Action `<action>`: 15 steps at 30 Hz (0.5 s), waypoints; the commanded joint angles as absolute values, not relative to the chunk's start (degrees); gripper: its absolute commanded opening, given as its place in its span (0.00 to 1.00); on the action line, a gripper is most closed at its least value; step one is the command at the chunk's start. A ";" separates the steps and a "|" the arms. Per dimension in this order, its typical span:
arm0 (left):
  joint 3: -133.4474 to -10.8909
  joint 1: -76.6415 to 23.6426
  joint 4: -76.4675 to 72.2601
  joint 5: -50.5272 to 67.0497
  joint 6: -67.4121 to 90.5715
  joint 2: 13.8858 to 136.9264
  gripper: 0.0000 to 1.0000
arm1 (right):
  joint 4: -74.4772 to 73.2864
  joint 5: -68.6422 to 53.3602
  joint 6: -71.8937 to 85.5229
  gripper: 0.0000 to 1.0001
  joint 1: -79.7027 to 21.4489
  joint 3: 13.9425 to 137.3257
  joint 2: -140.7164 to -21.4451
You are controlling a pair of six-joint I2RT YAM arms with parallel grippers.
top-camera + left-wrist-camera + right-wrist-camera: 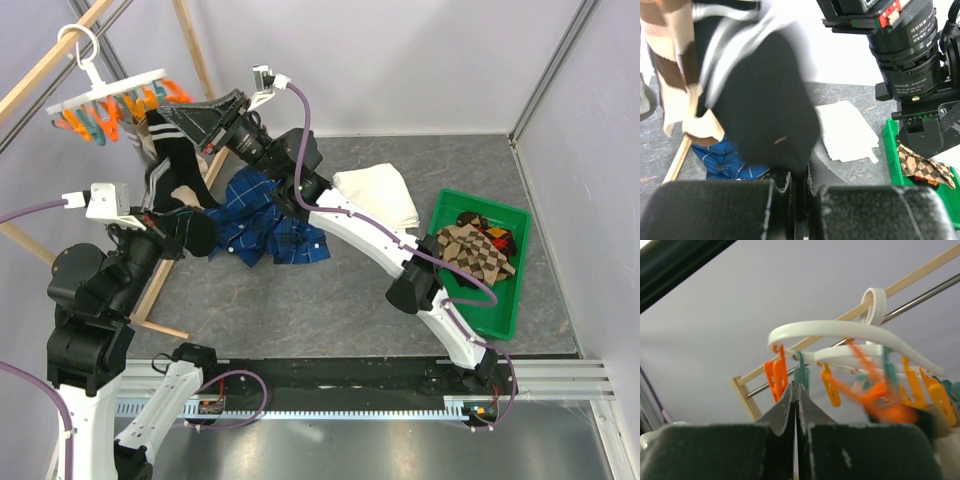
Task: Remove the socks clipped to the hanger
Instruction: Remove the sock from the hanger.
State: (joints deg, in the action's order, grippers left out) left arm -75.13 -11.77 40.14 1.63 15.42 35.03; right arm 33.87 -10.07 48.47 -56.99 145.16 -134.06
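The white round hanger [105, 92] hangs by its hook from the rack at the upper left, with orange and teal clothespins under it. A black sock [172, 160] with white stripes hangs down from it. My left gripper [196, 232] is shut on the toe of this black sock [765, 100], between the jaws [800, 182]. A beige-and-brown sock [670, 65] hangs beside it. My right gripper [155, 117] is up at the hanger [840, 330], shut, its tips [797, 390] just below a teal clothespin [801, 375]. The orange clothespins [880, 400] to the right are blurred.
A green bin [505, 305] at the right holds brown checkered socks [480, 250]. A blue plaid shirt [265, 228] and a folded white towel [380, 195] lie on the grey table. Wooden rack poles [160, 270] stand at the left.
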 commanded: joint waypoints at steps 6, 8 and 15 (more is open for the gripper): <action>-74.97 -11.95 38.06 1.85 16.70 35.33 0.02 | 35.86 -10.20 48.52 0.06 -56.60 145.11 -132.72; -75.06 -11.95 38.41 1.41 16.52 35.24 0.02 | 35.51 -9.93 47.91 0.11 -56.60 143.28 -131.49; -75.41 -11.95 38.58 1.23 15.91 34.98 0.02 | 37.35 -13.27 46.32 0.30 -55.64 133.25 -125.60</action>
State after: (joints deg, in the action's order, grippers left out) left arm -75.02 -11.77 40.18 1.56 15.42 35.03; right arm 34.06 -10.66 47.77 -56.49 137.34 -131.74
